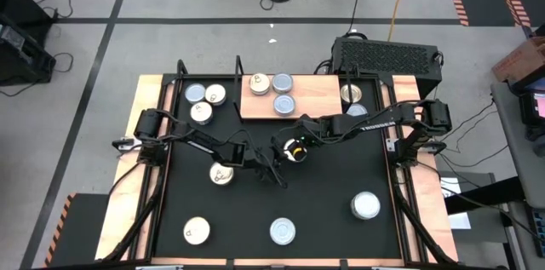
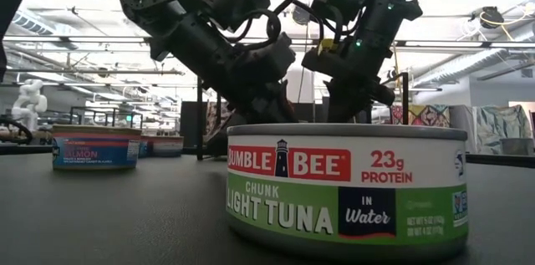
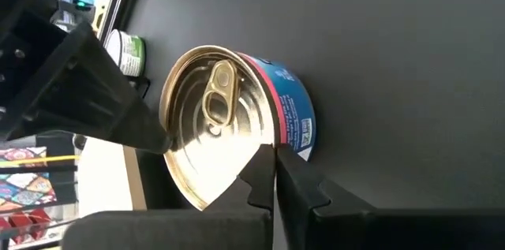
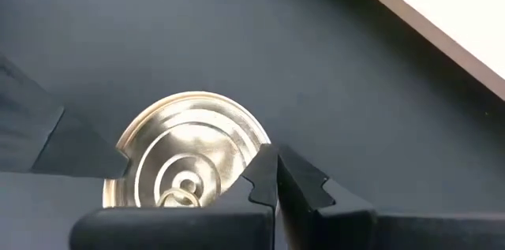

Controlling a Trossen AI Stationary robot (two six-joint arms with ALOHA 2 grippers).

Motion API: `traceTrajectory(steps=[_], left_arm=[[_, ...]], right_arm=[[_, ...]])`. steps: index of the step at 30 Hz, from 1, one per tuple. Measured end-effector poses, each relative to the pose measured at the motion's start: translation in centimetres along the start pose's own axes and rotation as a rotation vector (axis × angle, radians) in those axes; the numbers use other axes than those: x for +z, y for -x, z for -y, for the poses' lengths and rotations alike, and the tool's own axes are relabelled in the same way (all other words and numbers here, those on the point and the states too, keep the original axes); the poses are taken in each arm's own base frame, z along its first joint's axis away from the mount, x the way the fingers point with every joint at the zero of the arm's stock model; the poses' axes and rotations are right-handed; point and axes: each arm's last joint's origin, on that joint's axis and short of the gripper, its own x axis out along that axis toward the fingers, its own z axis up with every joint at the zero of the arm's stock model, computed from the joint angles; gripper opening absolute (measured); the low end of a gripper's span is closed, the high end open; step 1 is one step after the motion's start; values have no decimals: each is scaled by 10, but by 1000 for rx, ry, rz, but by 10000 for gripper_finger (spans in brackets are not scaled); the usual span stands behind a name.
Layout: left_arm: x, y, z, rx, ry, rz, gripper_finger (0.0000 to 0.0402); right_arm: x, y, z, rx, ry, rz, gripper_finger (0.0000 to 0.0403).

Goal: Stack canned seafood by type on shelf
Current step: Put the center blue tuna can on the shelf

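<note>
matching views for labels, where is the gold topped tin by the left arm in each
high view: gold-topped tin, left of centre on the black tabletop
low view: far left, blue label
left wrist view: centre, past the left pincer
right wrist view: cannot tell; a tin top shows
shared landmark: the black tabletop

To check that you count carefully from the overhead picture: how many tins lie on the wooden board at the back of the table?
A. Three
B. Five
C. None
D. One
A: the overhead view shows three tins on the wooden board, one cream-topped and two silver-topped; the other tins lie on the black tabletop.
</note>
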Motion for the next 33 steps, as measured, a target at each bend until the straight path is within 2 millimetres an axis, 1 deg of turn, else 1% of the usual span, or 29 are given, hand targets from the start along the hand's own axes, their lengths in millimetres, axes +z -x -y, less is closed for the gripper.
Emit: traceTrajectory(steps=[6,8,13,18,23,33], left_arm=[[5,-1,-11,61,-7,-28,4],[6,-2,-15,56,-10,-42,3],[3,-3,-17,47,-12,-64,3],[0,-4,-20,56,-4,-75,3],[-4,-6,-27,104,17,-89,3],[-3,-8,-52,162,53,-98,3]], right_arm=[[2,3,7,-41,7,7,0],[4,7,9,-53,6,22,0],[7,20,10,-32,4,48,0],[9,28,11,-33,-1,79,0],[10,28,15,-61,-6,87,0],[17,27,24,-123,-12,123,0]])
